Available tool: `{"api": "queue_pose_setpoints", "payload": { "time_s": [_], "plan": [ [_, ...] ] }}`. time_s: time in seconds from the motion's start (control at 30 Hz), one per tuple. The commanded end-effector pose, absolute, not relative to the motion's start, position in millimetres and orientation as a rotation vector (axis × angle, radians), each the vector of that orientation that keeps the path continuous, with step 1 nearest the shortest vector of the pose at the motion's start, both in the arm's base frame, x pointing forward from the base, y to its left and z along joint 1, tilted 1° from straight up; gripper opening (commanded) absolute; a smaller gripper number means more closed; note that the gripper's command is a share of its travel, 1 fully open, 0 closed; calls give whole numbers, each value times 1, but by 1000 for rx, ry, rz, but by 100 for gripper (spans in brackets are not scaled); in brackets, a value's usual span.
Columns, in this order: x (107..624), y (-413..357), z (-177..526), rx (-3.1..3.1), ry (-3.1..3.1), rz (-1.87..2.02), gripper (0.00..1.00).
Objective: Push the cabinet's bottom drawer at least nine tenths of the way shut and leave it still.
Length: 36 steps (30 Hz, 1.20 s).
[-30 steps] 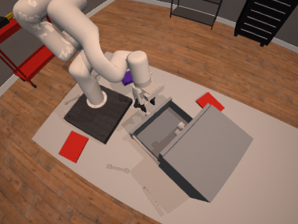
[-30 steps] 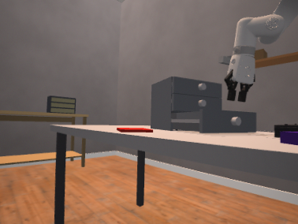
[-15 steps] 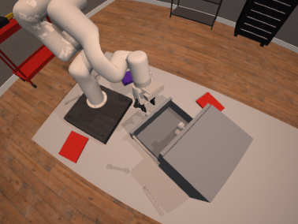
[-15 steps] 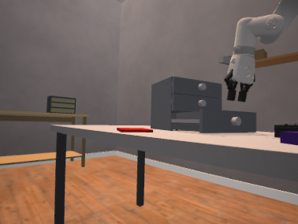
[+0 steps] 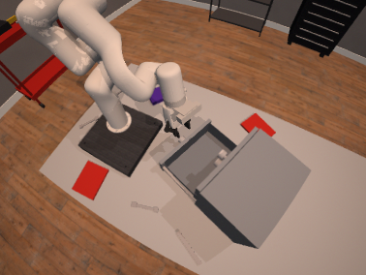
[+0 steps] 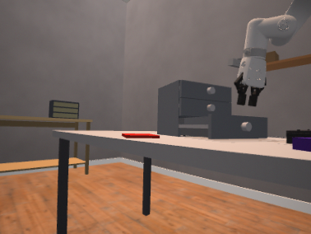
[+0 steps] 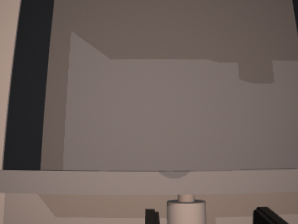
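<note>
- Bottom drawer (image 6: 230, 126) pulled well out of cabinet (image 5: 257, 186), front panel and round knob (image 6: 246, 126) facing the arm's side; inside apparently bare, seen from above in wrist view. Task judged not yet started.
- Upper two drawers flush with cabinet face, so only the lowest front sticks out to be pushed.
- Gripper (image 6: 247, 100) hanging above and just outside the drawer front, apart from it, fingers pointing down; knob (image 7: 185, 211) sits between the dark fingertips in wrist view.
- Jaws spread partway, holding nothing; likely set wide enough to straddle the knob or drop flat against the panel.
- Probably lined up for a descent, then a push toward the cabinet.
- Table (image 6: 103, 138) also carrying red plates (image 5: 90, 179), purple block (image 6: 302, 143), arm's dark base plate (image 5: 97, 147); all well clear of push path.
</note>
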<state>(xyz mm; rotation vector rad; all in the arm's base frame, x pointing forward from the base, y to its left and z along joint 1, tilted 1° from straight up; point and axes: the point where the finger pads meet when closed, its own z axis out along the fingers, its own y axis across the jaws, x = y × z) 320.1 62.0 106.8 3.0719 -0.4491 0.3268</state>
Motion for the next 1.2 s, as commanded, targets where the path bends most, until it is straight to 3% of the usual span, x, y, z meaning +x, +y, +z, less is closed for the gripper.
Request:
{"api": "queue_pose_setpoints", "payload": {
  "time_s": [0.0, 1.17],
  "plan": [
    [321, 62, 107, 3072, -450, 332, 60],
    [322, 62, 71, 3071, -450, 333, 60]
  ]
}}
